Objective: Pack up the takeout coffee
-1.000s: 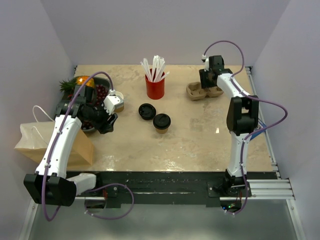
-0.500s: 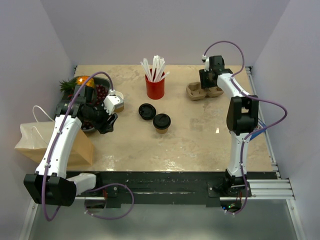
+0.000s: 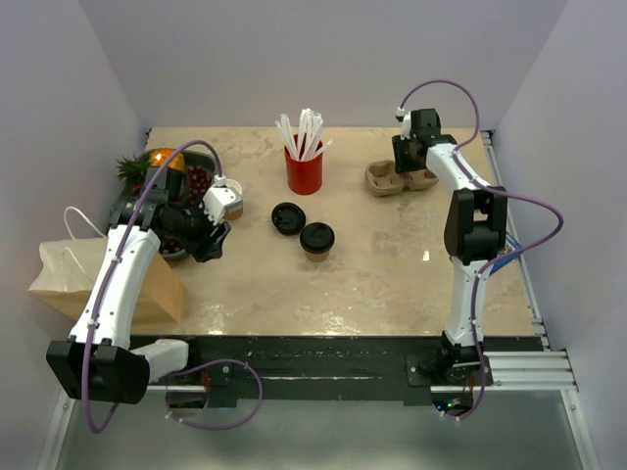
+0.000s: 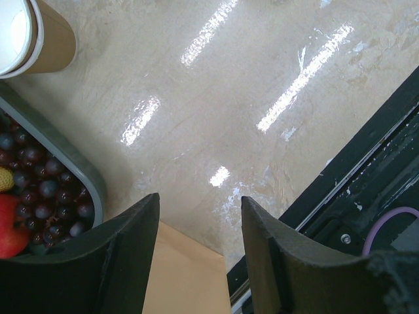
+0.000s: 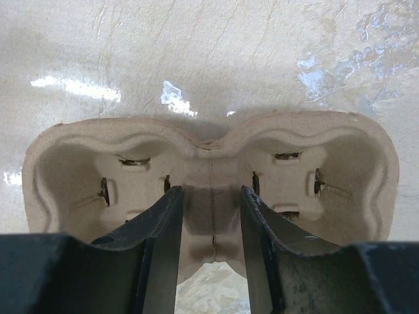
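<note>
Paper bag point(image 3: 93, 279): tan, with white handles, standing at the left edge of the table point(image 3: 392, 264), partly under the left arm.
Fruit bowl point(image 3: 181, 181): dark and grey-rimmed, at the far left. It holds dark grapes, something red and an orange fruit.
Left gripper point(image 4: 200, 199): hangs over the near rim of the bowl and a corner of the bag. Its jaws are spread, with nothing but table and bag below the gap.
Open cup point(image 4: 39, 39): tan paper, white inside, no lid. It stands upright just beside the bowl's right rim and apart from the left gripper.
Loose lid point(image 3: 287, 217): flat and black, on the table near the middle, just left of and behind the coffee.
Takeout coffee point(image 3: 316, 238): a short tan cup with a round black lid, upright on the bare table near the centre. It is right beside the loose lid, well apart from both grippers, and not in the bag or the carrier.
Red cup point(image 3: 304, 173): upright behind the lid and the coffee, full of white straws that fan out of its top.
Cup carrier point(image 5: 78, 163): a two-well tray of tan moulded pulp, at the far right of the table, both wells open.
Right gripper point(image 5: 211, 193): down at the carrier, one finger in each well, astride the middle ridge. The jaws stand a little apart with the ridge between them. Whether they press on it cannot be told.
</note>
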